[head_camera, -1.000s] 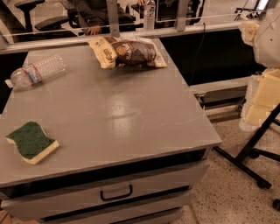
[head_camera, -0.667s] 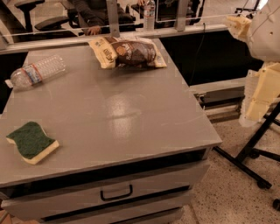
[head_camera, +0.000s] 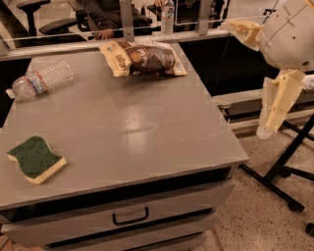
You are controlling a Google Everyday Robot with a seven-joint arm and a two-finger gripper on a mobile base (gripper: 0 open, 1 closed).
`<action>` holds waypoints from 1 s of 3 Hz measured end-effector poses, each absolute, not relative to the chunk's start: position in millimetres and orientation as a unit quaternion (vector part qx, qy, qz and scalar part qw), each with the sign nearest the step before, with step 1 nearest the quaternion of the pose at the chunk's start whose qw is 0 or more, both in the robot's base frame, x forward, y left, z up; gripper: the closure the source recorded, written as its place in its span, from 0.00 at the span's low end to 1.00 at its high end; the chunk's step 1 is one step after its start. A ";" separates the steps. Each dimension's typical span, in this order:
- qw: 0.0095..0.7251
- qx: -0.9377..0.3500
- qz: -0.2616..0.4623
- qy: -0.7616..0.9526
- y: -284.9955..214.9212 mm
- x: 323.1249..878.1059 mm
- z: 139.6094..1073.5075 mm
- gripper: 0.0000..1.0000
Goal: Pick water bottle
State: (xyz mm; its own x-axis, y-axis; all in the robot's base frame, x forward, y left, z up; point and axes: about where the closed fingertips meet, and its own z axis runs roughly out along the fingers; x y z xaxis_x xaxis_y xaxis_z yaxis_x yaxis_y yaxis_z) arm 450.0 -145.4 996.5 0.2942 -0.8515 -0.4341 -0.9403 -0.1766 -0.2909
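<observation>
The water bottle lies on its side at the back left of the grey table. It is clear and ribbed, with a red, white and blue label band, and its cap points left. My gripper is at the upper right, off the table's back right corner and high above the floor. It is far from the bottle, touches nothing, and its cream tip points left. The white arm body sits behind it.
A brown and yellow snack bag lies at the back middle. A green and yellow sponge lies front left. A smaller upright bottle stands beyond the rail. A black stand is on the floor at right. A drawer handle faces front.
My arm has swung leftward, and the gripper's cream tip now reaches closer to the table's back right corner. The objects on the table have not moved.
</observation>
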 end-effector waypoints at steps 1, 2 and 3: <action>0.263 -0.770 0.081 0.575 -128.9 462.4 993.3 0.00; 0.273 -0.795 0.067 0.538 -95.6 492.7 987.7 0.00; 0.279 -0.819 0.054 0.498 -53.4 531.4 984.7 0.00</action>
